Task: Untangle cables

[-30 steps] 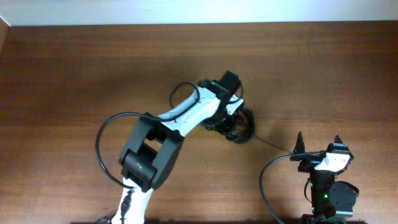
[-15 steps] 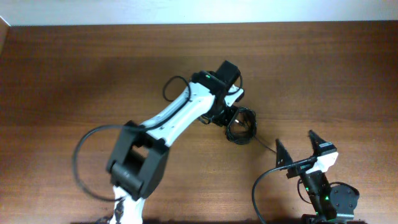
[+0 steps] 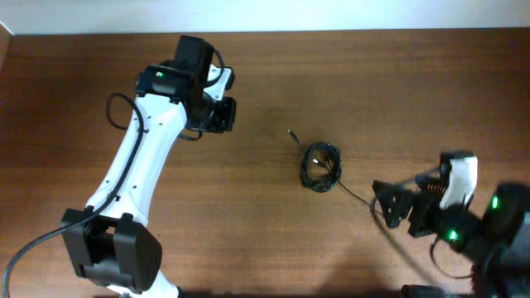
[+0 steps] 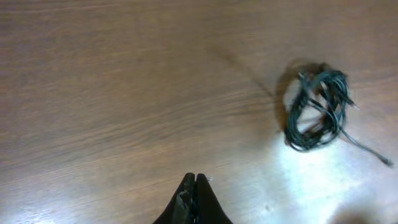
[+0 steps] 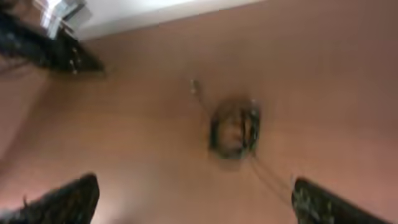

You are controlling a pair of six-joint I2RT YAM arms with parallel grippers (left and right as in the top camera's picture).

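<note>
Wooden table (image 3: 414,83) held coiled cables (image 3: 321,167) mid-frame, likely light and limp, graspable by the loose tail; left gripper (image 4: 194,183) clenched empty, right gripper (image 3: 385,205) spread.

The left arm (image 3: 132,170) is built of white links and black joints, with a black cable (image 3: 37,238) attached; green lights (image 3: 495,201) are lit on the black-and-white right arm (image 3: 455,178).
</note>
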